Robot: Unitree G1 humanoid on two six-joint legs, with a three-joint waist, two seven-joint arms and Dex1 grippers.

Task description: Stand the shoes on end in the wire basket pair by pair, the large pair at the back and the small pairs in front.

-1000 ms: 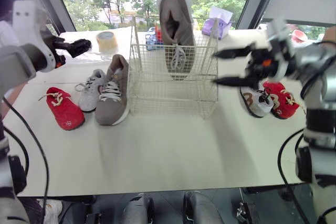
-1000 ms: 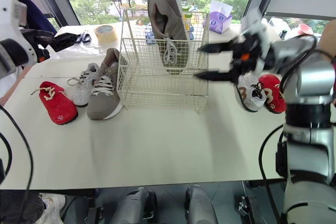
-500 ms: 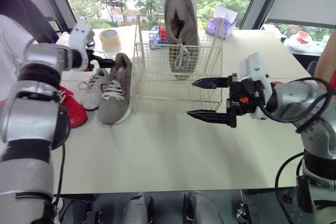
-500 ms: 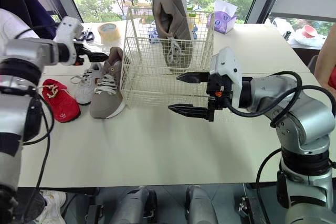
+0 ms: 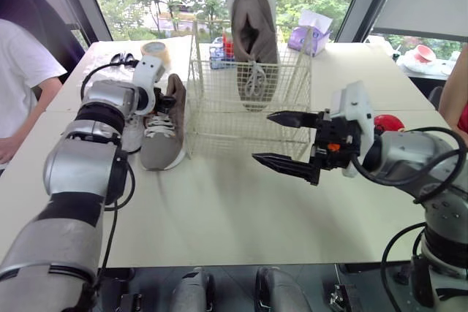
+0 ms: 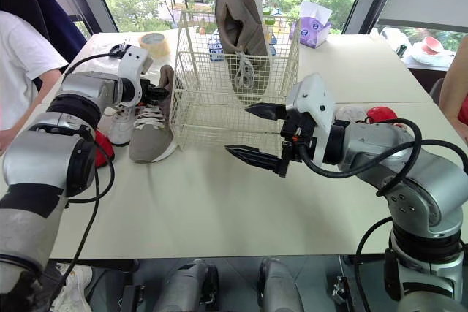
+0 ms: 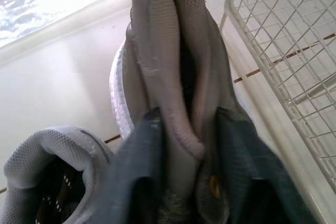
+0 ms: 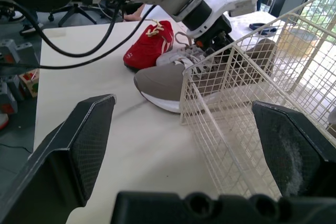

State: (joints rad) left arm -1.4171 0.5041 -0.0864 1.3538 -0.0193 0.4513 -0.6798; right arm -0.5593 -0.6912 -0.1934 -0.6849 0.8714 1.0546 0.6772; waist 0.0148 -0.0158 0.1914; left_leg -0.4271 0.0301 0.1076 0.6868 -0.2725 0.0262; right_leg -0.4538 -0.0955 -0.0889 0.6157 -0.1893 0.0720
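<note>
- Head view: the wire basket stands toward the far side of the table. One upright shoe is in it, toe down at the back and heel above the rim. There is open room inside the wires in front of it.
- Head view: just left of the basket a brown shoe lies flat on its sole. The left gripper is at its heel.
- Head view: the right gripper hangs over the table just in front of the basket's right front corner, fingers spread wide with nothing between them. In front of the basket the table is bare down to its near edge. A red shoe lies to the right of the basket, partly behind the right arm.
- Left wrist view: the two fingers sit on either side of the brown shoe's heel collar, which is squeezed narrow. The gripper seems clamped on it, though the contact itself is hard to make out. The basket's wall runs just beside the shoe, and a pale shoe lies on the side away from the basket.
- Right wrist view: that gripper's own fingers stand far apart, with the basket's corner ahead of them. The brown shoe lies along the basket's side. Beyond it, farther from the basket, lie the pale shoe and a red laced shoe.
</note>
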